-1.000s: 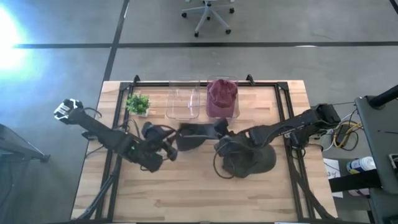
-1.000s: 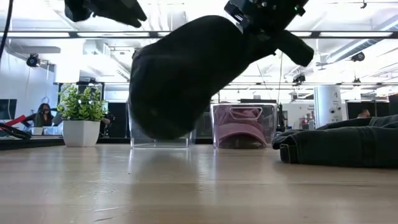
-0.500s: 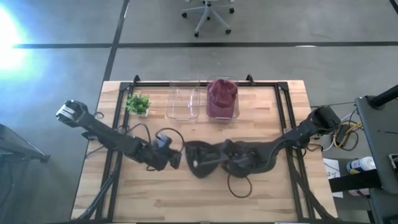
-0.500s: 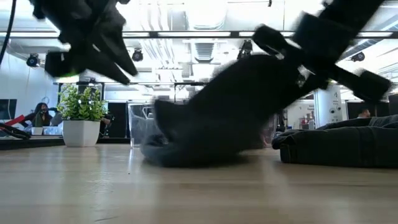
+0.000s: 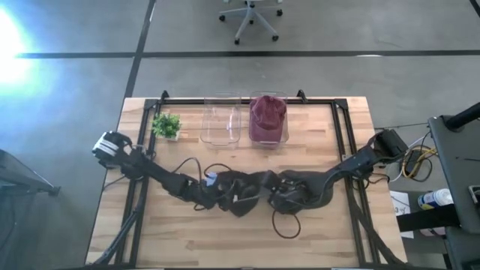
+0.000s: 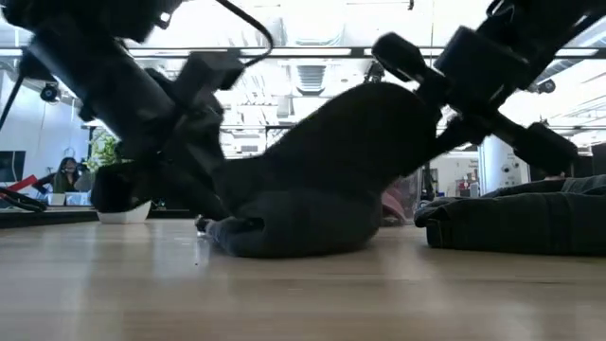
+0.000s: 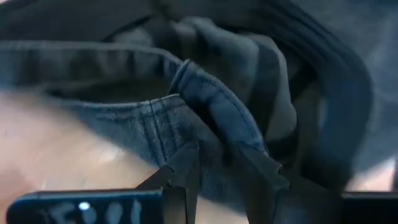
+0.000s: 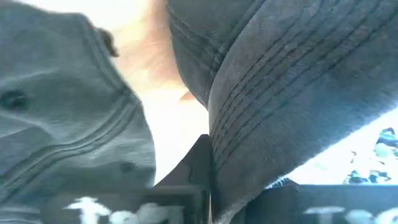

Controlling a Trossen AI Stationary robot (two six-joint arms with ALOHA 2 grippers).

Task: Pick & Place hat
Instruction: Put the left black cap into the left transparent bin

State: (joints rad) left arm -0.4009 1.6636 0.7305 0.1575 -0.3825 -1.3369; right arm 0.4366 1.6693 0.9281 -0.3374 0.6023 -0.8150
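Lying on tabletop (image 5: 225,240): dark hat (image 5: 244,193), just past centre toward 6 o'clock, crumpled between both arms.
Left gripper (image 7: 214,171): at the hat's 9 o'clock edge, fingers partly apart around a folded seam of the hat; the wrist view shows fabric between them, though how firm the hold is cannot be told.
Right gripper (image 5: 279,196): at the hat's 3 o'clock side, clamped tight on the brim; fingertips buried under fabric in the wrist view.
Second dark hat (image 6: 516,220): partly under the right arm from above, cut off at the frame edge in the low view.
Red hat (image 5: 268,116): inside a clear bin (image 5: 268,136) at 12 o'clock.
Empty clear bin (image 5: 220,120): beside it.
Plant (image 5: 166,124): at 10 o'clock, mostly hidden behind the left arm in the low view.
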